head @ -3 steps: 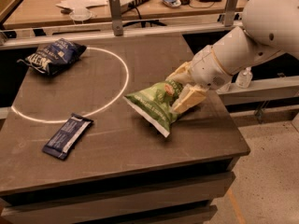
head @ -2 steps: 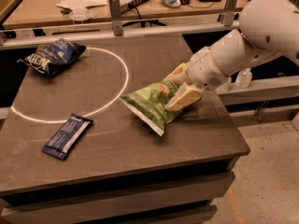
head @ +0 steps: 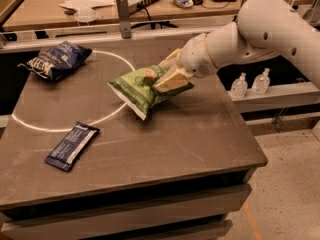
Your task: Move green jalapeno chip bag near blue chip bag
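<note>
Gripper (head: 169,74) clamps puffy green jalapeno chip bag (head: 134,90) w/ red-orange mark, tilted.

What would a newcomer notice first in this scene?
The white arm's claw, mid-table, grips a puffy light-green foil chip bag by its right end. A puffy navy-blue chip bag lies at the far left corner of the table; a flat dark-blue wrapper lies front left.
</note>
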